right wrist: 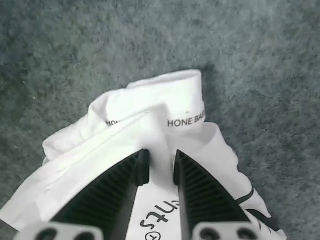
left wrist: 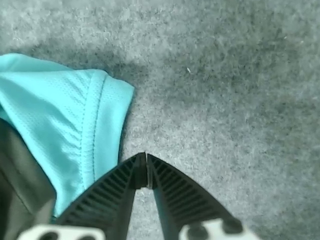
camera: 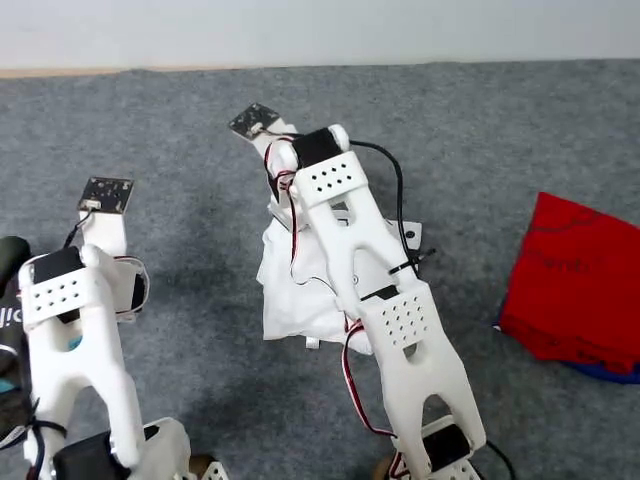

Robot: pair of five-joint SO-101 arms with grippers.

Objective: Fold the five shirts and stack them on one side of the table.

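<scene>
Right gripper (right wrist: 161, 162): clamped on a white shirt (right wrist: 145, 100) fold; advise firm pinch, low flat drag; left gripper (left wrist: 146, 172): tips together, empty.

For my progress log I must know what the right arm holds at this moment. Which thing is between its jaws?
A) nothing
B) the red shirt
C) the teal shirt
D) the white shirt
D: in the right wrist view the jaws pinch a raised fold of the white shirt, while the red shirt lies folded, apart from both arms.
</scene>
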